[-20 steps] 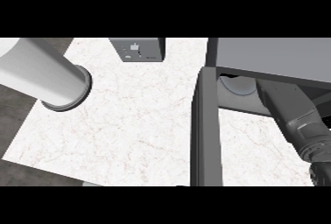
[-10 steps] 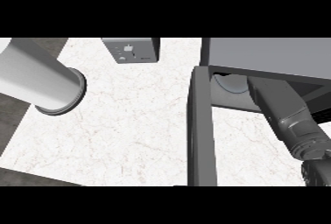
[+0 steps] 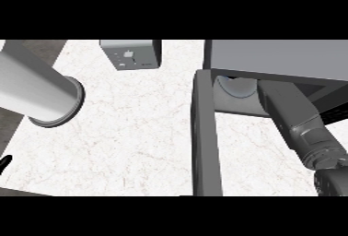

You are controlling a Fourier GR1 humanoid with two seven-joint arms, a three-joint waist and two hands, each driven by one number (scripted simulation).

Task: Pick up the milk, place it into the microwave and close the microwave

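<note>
The microwave [image 3: 279, 55] stands at the upper right, and its open door [image 3: 206, 138] shows edge-on as a dark grey bar running down the view. My right forearm [image 3: 299, 124] reaches up from the lower right into the cavity. My right hand is hidden under the microwave's roof. A pale rounded object with a blue rim [image 3: 232, 88], the microwave's turntable plate, sits just inside the opening beside the wrist. Only a black sliver of my left hand [image 3: 4, 163] shows at the left edge.
A big pale grey cylinder [image 3: 34, 92] slants in from the upper left over the white marble counter [image 3: 136, 138]. A small grey box with a knob [image 3: 132, 54] stands at the back of the counter.
The right forearm is still about as far into the microwave, and the pale object shows more. The cylinder and the grey box have slid slightly left in the view.
</note>
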